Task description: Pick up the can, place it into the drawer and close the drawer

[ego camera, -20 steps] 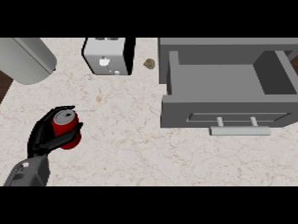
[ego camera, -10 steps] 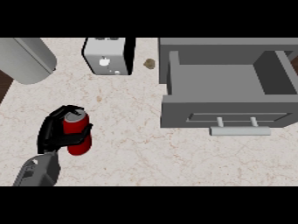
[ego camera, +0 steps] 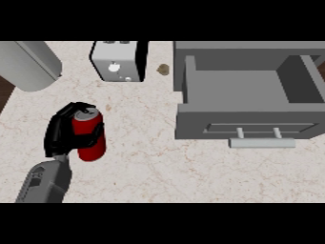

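The left hand (ego camera: 59, 136) has its fingers curled round the red can (ego camera: 91, 143) and has moved it a little to the right. The can is over the counter (ego camera: 165, 167), still far from the open drawer (ego camera: 249, 116), so the carry has only just begun.

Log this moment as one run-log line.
phase: carry | left hand: curled round can | can: left of drawer, not yet inside | drawer: open, nothing in it
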